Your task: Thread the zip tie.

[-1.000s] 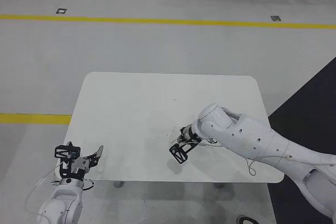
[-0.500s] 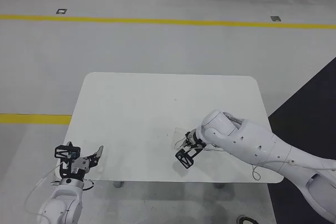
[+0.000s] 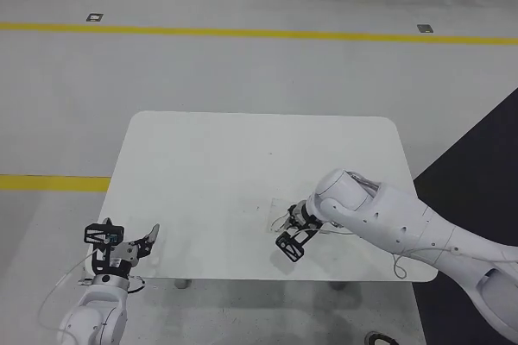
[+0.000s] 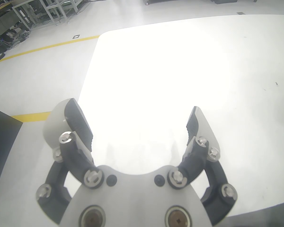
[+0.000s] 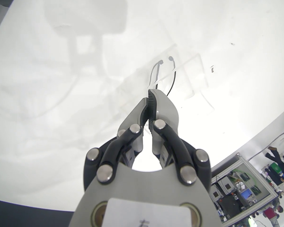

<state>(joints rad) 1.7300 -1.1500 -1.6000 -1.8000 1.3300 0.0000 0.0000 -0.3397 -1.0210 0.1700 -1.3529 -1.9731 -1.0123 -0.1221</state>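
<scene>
A thin black zip tie (image 5: pixel 173 77) curves away from the tips of my right gripper (image 5: pixel 149 95), which is shut on one end of it. Its free end lies over a clear plastic fixture (image 5: pixel 191 72) on the white table (image 3: pixel 242 155). Seen from the top, the right gripper (image 3: pixel 287 248) is low over the table near the middle of the front edge, with the faint fixture (image 3: pixel 279 210) just behind it. My left gripper (image 4: pixel 132 112) is open with nothing between its fingers, and it hangs at the table's front left corner (image 3: pixel 142 240).
The table's front edge (image 3: pixel 242 278) runs close to both grippers. A yellow floor line (image 3: pixel 43 182) passes to the left of the table. A dark surface (image 3: pixel 492 164) borders the table on the right.
My right gripper has slid a little toward the table's front edge and to the right, still shut on the zip tie. The left arm has not moved.
</scene>
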